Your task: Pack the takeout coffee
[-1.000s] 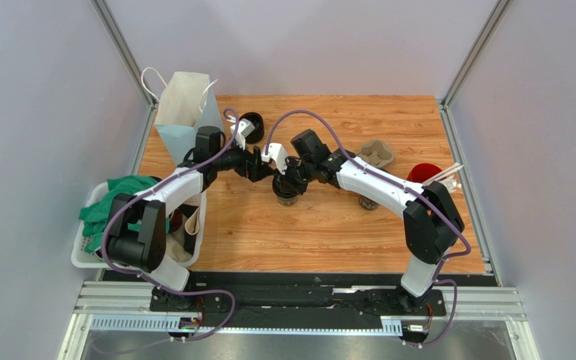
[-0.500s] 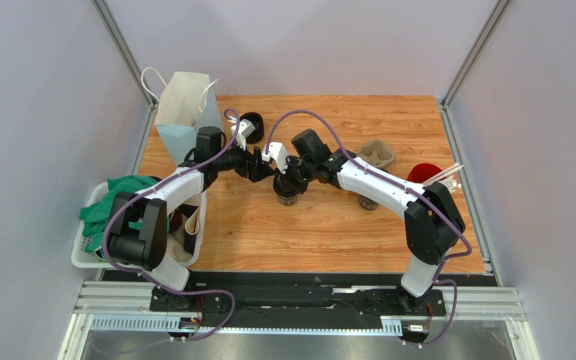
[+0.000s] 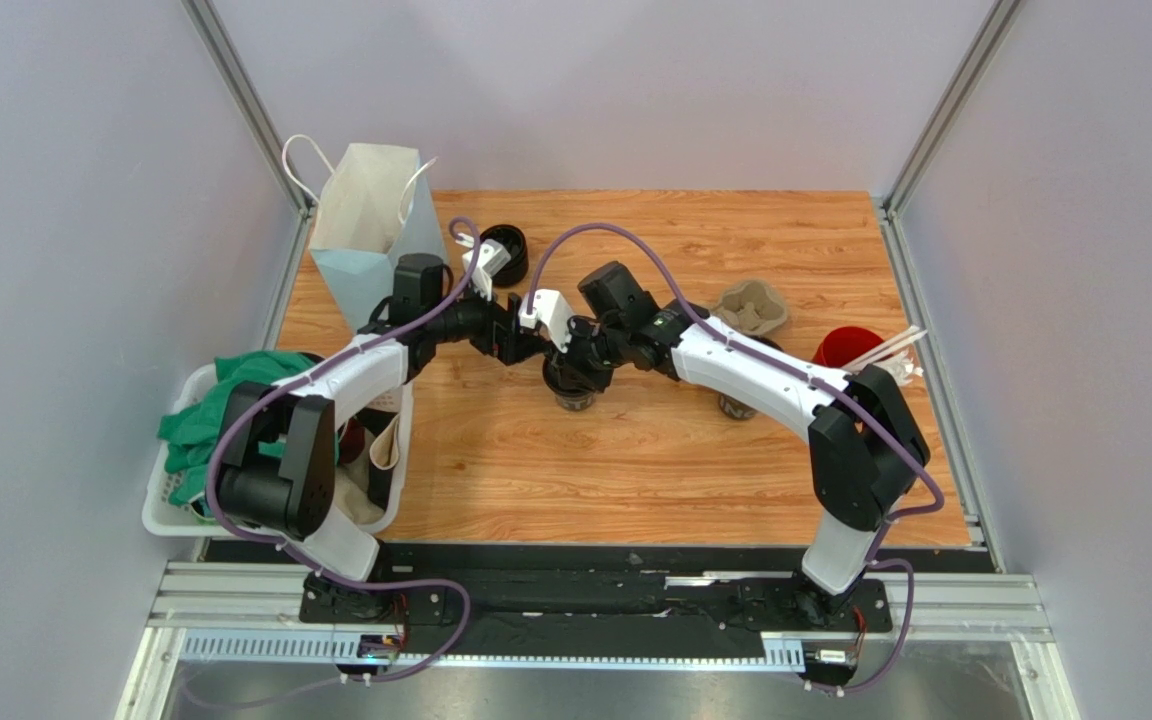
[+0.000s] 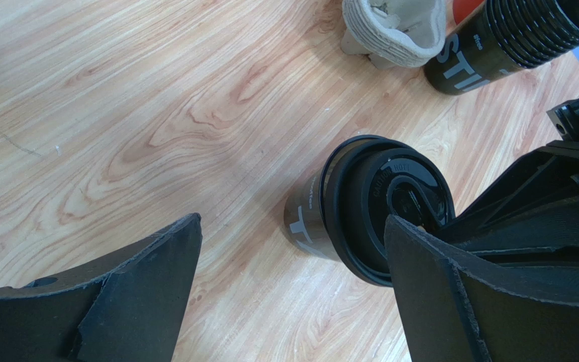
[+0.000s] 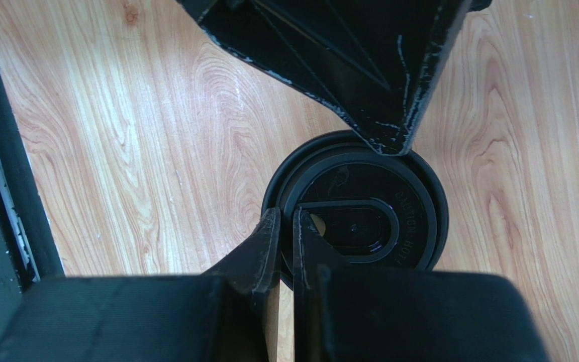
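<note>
Pickup in hand: the takeout coffee point(image 4: 375, 207) stands upright on the counter point(image 3: 627, 465). The right pincer point(image 5: 285, 226) is closed at its lid rim (steadying, likely). The left pincer point(image 4: 291, 222) gapes wide beside it and must next straddle, then squeeze.

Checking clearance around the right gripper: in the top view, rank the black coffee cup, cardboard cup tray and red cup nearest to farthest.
1. black coffee cup, directly under the right gripper
2. cardboard cup tray, back right
3. red cup, far right
</note>
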Robot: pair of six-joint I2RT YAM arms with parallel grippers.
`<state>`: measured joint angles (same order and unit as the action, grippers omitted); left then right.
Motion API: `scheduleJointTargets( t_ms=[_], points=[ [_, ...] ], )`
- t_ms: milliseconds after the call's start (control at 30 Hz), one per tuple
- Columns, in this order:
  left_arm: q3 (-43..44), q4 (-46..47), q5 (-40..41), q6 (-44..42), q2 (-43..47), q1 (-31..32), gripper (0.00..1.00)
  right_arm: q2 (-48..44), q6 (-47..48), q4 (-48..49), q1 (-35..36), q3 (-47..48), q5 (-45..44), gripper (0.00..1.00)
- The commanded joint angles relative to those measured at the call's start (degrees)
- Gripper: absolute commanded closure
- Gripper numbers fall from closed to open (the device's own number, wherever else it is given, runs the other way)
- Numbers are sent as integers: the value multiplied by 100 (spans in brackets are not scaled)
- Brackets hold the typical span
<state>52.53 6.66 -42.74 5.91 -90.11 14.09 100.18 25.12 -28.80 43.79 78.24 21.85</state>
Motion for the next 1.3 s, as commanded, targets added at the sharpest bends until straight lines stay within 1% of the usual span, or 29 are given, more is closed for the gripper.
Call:
scheduleJointTargets(
  t_ms=[0,267,633,700,733,800,833,933,1100,1267],
  points=[
    [29,240,-138,-64,-16,-29,1,-148,-16,14,42,51,118,100],
    [20,240,-147,-64,-16,-29,1,-157,-16,94,59,25,-128,100],
    [29,231,-173,-64,-25,-29,1,-25,36,41,51,42,-163,100],
    [29,240,-173,-64,-7,-29,1,-7,36,49,59,43,-189,95],
    [29,231,-173,-55,-24,-29,1,-7,45,50,51,51,-198,89],
    [38,231,-191,-46,-25,-29,1,-16,54,58,59,51,-251,85],
    [38,240,-208,-46,-42,-29,1,-7,54,67,51,51,-277,81],
    [46,222,-226,-38,-51,-29,1,-16,54,120,51,34,-348,75],
    [55,205,-243,-38,-68,-29,1,-34,45,129,51,42,-321,71],
    [82,187,-270,-55,-86,-29,1,-227,1,164,59,77,-348,64]
  ],
)
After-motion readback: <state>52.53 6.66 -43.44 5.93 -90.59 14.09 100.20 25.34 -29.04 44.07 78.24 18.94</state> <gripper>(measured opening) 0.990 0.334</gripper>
